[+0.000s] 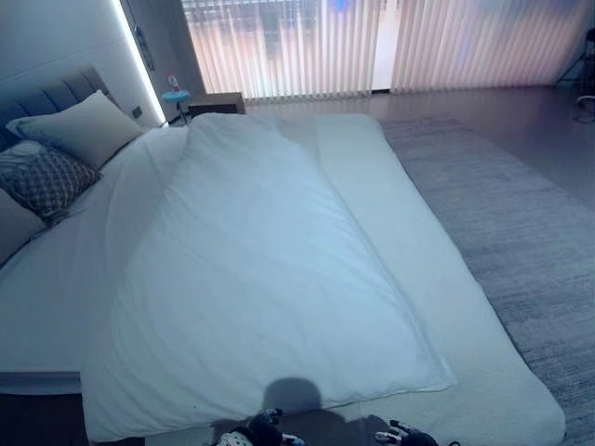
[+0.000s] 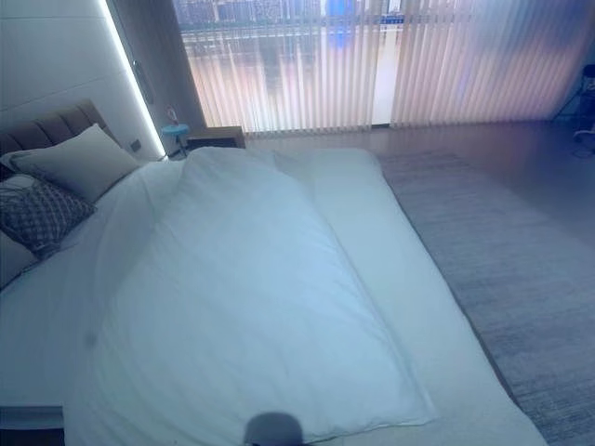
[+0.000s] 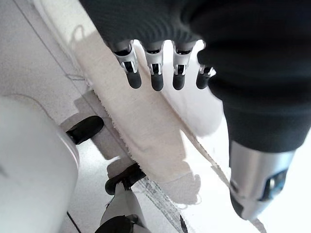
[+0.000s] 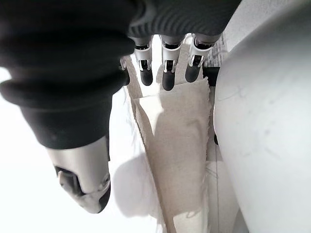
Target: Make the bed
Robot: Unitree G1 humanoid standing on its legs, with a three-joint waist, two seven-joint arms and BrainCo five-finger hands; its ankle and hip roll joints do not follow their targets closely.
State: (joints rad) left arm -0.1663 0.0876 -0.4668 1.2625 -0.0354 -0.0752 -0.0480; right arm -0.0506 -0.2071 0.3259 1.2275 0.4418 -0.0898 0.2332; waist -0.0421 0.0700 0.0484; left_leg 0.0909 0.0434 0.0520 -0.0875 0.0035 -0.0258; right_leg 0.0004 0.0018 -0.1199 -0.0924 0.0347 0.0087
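Bed point(image 1: 56, 279) as landmark: white duvet point(image 1: 251, 269) lies across it on a diagonal, one end up by the headboard side, near corner ending just short of the foot edge; surface mostly smooth with a long ridge running from the top end toward the foot. A strip of the white sheet point(image 1: 409, 242) is bare on the rug side of the duvet, another bare strip on the pillow side. At the head of the bed: beige pillow point(image 1: 88, 125) propped against the grey padded headboard point(image 1: 46, 98), dark patterned cushion point(image 1: 46, 177) just in front of it, touching. Beyond the head corner of the bed, a small blue round stand point(image 1: 174, 95) and a low wooden nightstand point(image 1: 214, 100) against the vertical blinds point(image 1: 372, 46). Grey rug point(image 1: 511, 223) on the floor along the right side of the bed. Left hand point(image 3: 155, 73) hangs at the near long side of the bed over a beige frayed-edge cloth strip point(image 3: 141, 126), fingers straight and apart, holding nothing. Right hand point(image 4: 165, 68) likewise over the same beige strip point(image 4: 180, 145), fingers straight, relaxed, nothing in them; thumb point(image 4: 82, 179) held apart. No legible writing or labels anywhere.
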